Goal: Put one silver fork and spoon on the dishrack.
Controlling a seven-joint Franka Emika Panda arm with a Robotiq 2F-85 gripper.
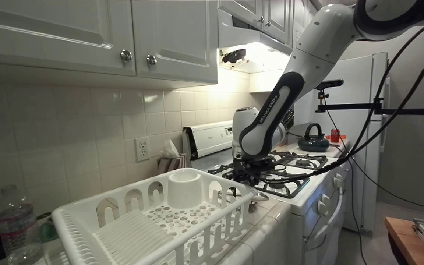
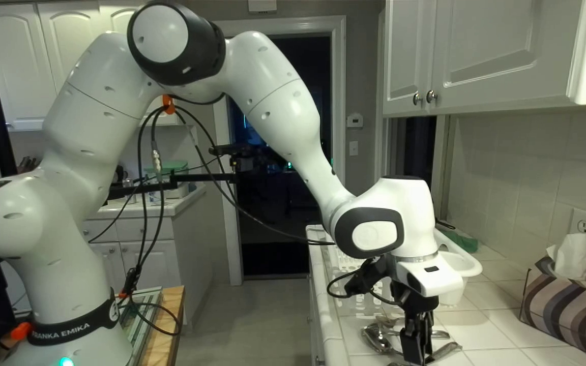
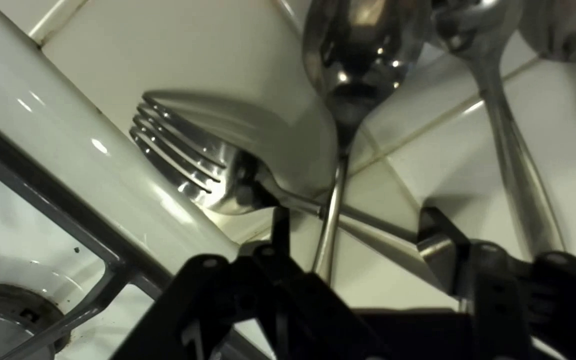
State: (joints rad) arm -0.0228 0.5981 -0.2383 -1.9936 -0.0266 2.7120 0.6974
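Note:
A silver fork [image 3: 208, 160] lies on the tiled counter in the wrist view, tines toward the stove edge. A silver spoon [image 3: 363, 60] crosses over the fork's handle. My gripper [image 3: 360, 232] is open, its fingers apart on both sides of the spoon's handle, with the fork's handle also passing between them; I cannot see a grip on either. In the exterior views the gripper [image 1: 247, 180] [image 2: 417, 348] points down low over the cutlery [image 2: 377, 338]. The white dishrack [image 1: 134, 233] stands beside it, its round utensil cup [image 1: 184, 193] at the stove-side corner; the arm partly hides it elsewhere [image 2: 471, 267].
More silver cutlery [image 3: 510, 145] lies to the right in the wrist view, with another rounded piece [image 3: 563, 30] at the edge. The stove [image 1: 289, 184] adjoins the counter. A tissue box [image 2: 562, 305] stands by the wall. A bottle [image 1: 17, 224] stands past the rack. Cabinets [image 1: 175, 36] hang above.

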